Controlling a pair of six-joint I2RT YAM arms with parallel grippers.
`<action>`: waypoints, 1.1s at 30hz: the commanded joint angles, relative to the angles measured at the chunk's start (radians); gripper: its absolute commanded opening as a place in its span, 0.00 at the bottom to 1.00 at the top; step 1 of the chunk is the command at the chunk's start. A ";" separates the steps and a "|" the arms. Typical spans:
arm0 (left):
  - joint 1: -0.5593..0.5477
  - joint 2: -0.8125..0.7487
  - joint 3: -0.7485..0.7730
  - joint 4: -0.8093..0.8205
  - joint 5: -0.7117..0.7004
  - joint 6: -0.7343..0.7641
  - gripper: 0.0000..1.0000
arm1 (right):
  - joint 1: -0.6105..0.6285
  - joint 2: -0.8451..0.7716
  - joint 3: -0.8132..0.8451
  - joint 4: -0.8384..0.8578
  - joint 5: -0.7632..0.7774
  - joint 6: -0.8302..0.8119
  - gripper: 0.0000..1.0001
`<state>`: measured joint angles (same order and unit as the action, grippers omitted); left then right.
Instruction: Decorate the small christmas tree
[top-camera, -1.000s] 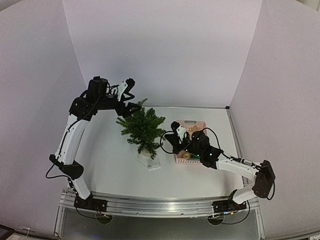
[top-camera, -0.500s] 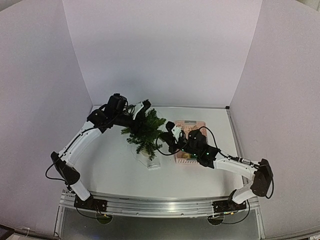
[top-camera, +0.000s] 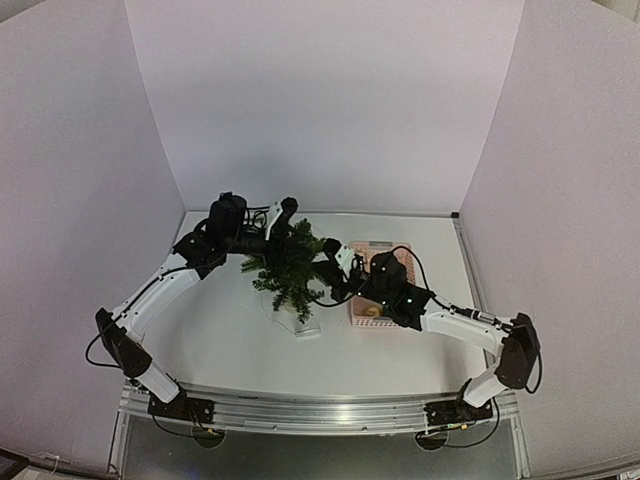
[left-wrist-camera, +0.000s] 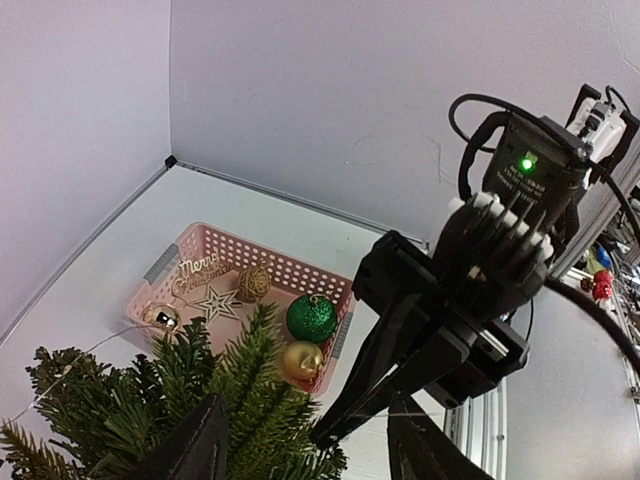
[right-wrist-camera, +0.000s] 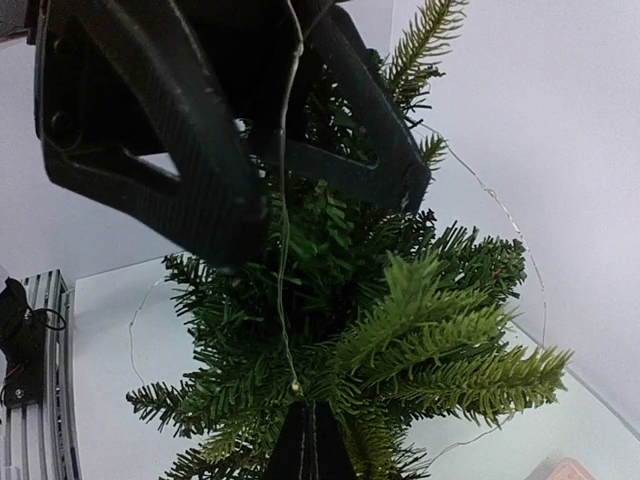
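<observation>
Pink plastic lattice forms the one basket (left-wrist-camera: 300, 272). It holds one green glitter bauble (left-wrist-camera: 312, 318), two gold baubles (left-wrist-camera: 301, 361), one twine ball (left-wrist-camera: 253, 281), one wooden star (left-wrist-camera: 214, 302) and one "Merry Christmas" sign (left-wrist-camera: 197, 272). There are two arms, one tree and one thin wire (right-wrist-camera: 283, 250).

The left gripper (left-wrist-camera: 308, 415) hangs at the treetop with its fingers spread apart and the wire running down between them. The right gripper (right-wrist-camera: 305, 430) has its fingers pressed together, pinching the wire's lower end among the branches.

The small christmas tree (top-camera: 290, 265) stands upright just left of the frame's centre in the top view, just beside the basket on its left. Its dark green needle branches are bushy, and brighter green at some tips. The trunk sits on a pale base (top-camera: 298, 324), and wire loops trail around the branches.

The white table (top-camera: 220, 320) is enclosed by pale lilac wall panels (top-camera: 330, 110) on three sides. An aluminium rail (top-camera: 320, 410) runs along the bottom edge.
</observation>
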<state>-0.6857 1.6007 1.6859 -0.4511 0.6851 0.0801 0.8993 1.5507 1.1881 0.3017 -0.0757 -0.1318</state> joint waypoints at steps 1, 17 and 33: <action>-0.005 -0.055 0.018 0.071 -0.018 -0.017 0.49 | 0.007 0.030 0.062 0.002 -0.034 -0.025 0.00; 0.004 -0.108 0.023 -0.014 -0.152 -0.002 0.00 | 0.006 0.035 0.067 0.001 -0.016 -0.013 0.00; 0.085 -0.223 -0.044 -0.194 -0.218 0.022 0.00 | 0.007 0.002 0.113 -0.041 -0.036 0.064 0.67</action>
<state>-0.6275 1.4225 1.6671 -0.5932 0.4705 0.1047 0.8997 1.5764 1.2550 0.2684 -0.1025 -0.0939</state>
